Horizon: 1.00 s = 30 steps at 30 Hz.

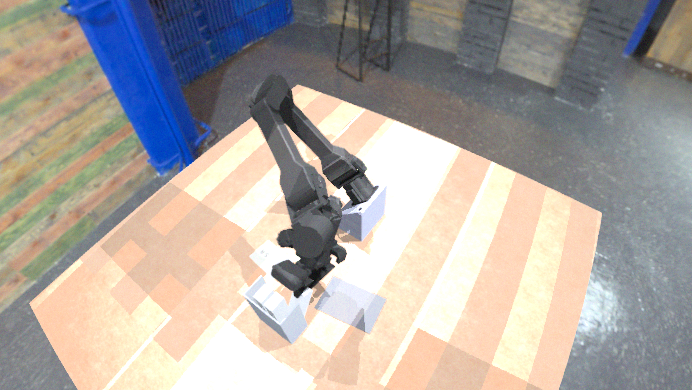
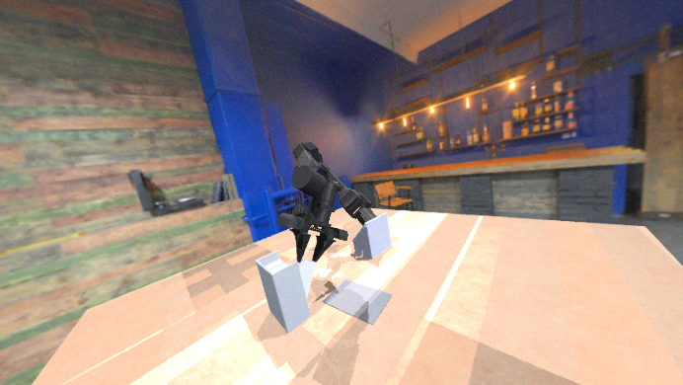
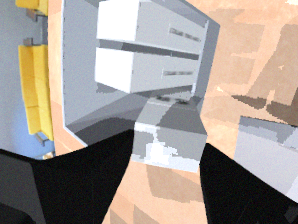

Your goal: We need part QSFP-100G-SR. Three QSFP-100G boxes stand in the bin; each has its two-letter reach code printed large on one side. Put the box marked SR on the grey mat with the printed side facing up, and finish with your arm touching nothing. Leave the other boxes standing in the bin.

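Gripping a leaning box (image 1: 302,302) (image 2: 306,276) (image 3: 170,150), its code unreadable, the pincer (image 1: 305,291) (image 2: 307,262) (image 3: 168,143) stands at the bin (image 1: 295,327) (image 2: 290,301) (image 3: 80,65), whose neighbouring grey mat (image 1: 345,300) (image 2: 352,297) (image 3: 267,160) likely requires tipping its upright-slanting long axis flat.

Black claw (image 2: 307,260) above pale bin (image 2: 284,298), grey mat (image 2: 358,300) nearby

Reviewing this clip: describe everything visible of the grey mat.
The flat, thin grey rectangular mat looks smooth and plain; its material cannot be told. It lies flat on the striped, light wood-toned table, beside the pale grey open-topped bin, not under it. A darker shadow crosses one corner. No box rests on it, and the black parallel-jaw gripper is off it. The wrist view shows only part of it.
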Each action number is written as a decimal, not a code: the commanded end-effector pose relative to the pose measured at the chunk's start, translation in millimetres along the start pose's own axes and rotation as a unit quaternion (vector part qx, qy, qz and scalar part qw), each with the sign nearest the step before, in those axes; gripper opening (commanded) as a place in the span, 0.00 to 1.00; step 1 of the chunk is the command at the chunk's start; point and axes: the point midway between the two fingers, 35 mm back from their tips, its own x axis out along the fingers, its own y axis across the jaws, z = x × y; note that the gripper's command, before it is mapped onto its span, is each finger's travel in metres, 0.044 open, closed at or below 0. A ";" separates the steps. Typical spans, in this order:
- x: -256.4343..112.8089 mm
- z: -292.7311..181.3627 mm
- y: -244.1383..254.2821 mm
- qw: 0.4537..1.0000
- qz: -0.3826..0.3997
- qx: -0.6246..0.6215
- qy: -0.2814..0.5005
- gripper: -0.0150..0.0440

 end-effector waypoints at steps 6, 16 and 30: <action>-14.1 -0.4 -0.1 1.000 0.000 0.001 0.000 0.51; -30.2 0.0 -0.9 1.000 -0.001 -0.001 0.000 0.51; -41.2 -0.8 -8.6 1.000 -0.001 -0.001 0.001 0.51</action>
